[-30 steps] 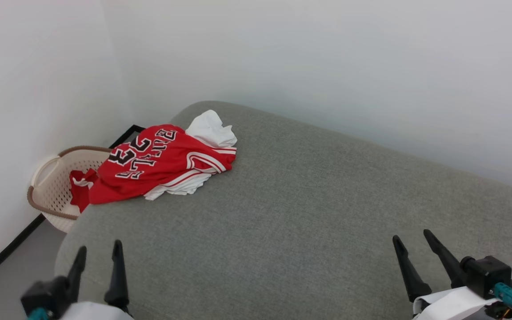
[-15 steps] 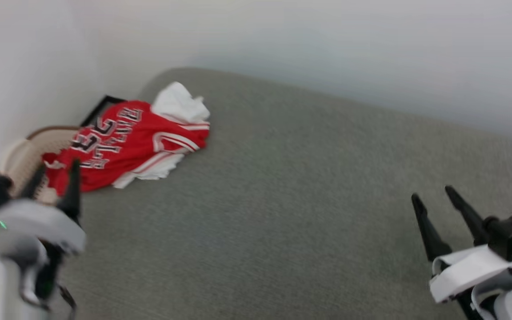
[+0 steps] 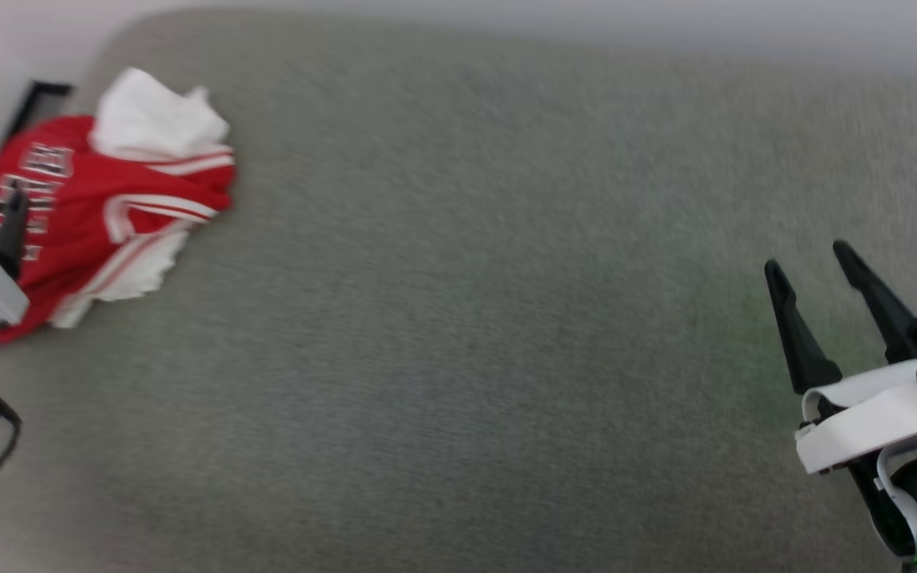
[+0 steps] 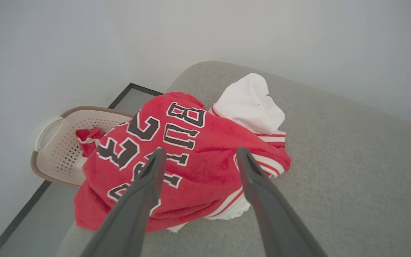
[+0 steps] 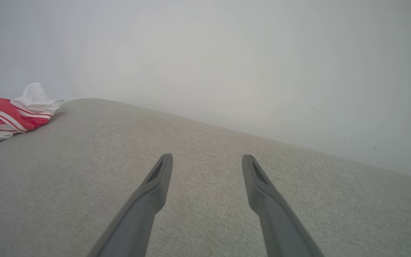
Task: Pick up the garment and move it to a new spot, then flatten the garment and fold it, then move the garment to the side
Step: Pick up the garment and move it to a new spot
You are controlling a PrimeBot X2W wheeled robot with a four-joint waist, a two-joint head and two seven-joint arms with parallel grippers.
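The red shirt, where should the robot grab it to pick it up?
Probably the bunched red hump in the middle of the garment, pinched from above by the left gripper, which is open and aimed there. The heap is crumpled, so raised folds give it cloth to close on; one end droops toward the basket.

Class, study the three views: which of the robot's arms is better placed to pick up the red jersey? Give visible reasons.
Left. The left gripper, open, points straight at the garment, crumpled at a corner of the cushion. The right gripper, also open, hovers over bare cushion far from it.
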